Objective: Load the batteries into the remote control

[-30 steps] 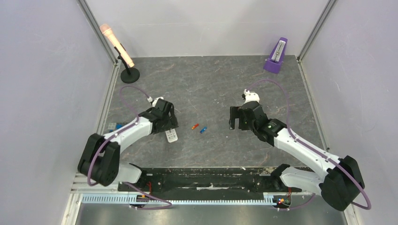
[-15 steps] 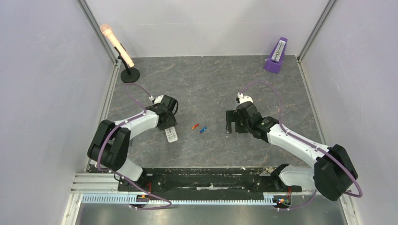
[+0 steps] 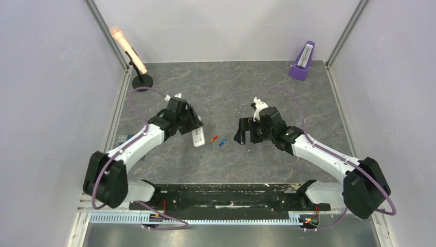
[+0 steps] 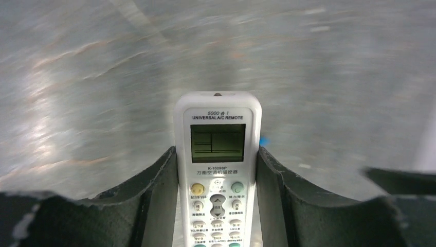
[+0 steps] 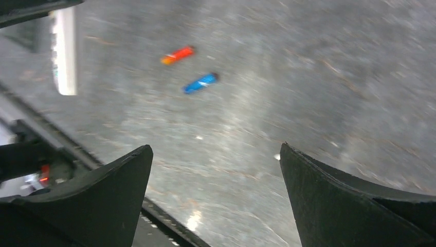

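Note:
My left gripper (image 3: 194, 129) is shut on the white remote control (image 3: 196, 137) and holds it above the table, button side toward its wrist camera (image 4: 217, 170). The red-orange battery (image 3: 214, 138) and the blue battery (image 3: 222, 142) lie side by side on the grey table just right of the remote. In the right wrist view they lie ahead, the red-orange one (image 5: 177, 54) and the blue one (image 5: 201, 82). My right gripper (image 3: 243, 133) is open and empty, just right of the batteries. The remote's battery bay is hidden.
A purple metronome (image 3: 303, 61) stands at the back right corner. A microphone on a black stand (image 3: 131, 55) is at the back left. A small blue object (image 3: 123, 138) lies by the left wall. Walls enclose the table (image 3: 231, 98) on three sides.
My left gripper has lifted the remote off the table and carried it right toward the batteries. My right gripper has moved left toward the batteries.

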`<state>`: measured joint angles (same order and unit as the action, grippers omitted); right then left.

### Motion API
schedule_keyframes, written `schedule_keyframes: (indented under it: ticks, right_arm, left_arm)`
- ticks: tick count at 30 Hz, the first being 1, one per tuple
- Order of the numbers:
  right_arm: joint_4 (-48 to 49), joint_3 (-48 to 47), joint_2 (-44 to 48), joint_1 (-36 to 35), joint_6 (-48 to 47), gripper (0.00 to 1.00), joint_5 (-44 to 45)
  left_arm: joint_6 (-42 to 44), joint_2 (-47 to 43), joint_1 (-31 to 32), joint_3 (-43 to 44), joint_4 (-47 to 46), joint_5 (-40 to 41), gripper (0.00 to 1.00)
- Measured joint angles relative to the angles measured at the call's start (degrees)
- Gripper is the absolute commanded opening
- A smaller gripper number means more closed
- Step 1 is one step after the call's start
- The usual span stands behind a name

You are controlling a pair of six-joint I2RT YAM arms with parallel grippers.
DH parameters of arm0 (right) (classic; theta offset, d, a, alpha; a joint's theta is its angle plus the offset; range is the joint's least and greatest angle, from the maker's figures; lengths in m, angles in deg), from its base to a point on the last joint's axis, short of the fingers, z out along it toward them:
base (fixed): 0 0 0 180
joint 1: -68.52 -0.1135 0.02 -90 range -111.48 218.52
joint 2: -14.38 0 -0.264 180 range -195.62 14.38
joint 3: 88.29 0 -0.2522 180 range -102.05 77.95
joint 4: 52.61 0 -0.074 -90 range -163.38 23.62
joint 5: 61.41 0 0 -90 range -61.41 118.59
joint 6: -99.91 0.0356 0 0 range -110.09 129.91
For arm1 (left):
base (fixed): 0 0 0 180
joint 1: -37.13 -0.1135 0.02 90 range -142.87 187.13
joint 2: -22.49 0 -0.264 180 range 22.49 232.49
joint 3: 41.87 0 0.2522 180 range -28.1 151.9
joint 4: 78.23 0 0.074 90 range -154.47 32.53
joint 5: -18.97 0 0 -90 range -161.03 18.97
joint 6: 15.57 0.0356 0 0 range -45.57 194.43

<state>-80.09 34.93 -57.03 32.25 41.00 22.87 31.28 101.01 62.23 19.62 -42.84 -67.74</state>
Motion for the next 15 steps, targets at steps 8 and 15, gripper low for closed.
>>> schedule_keyframes:
  ticks: [8,15]
  right_arm:
    - [17.29,-0.42,2.71,-0.39,7.67,0.98,-15.58]
    - [33.33,-2.14,3.65,-2.08,17.35,0.98,-23.12]
  left_arm:
    - [-2.21,-8.57,0.09,9.29,-15.76,-23.15,0.02]
    - [-6.67,-9.94,0.11,12.39,-23.65,-32.52,0.02]
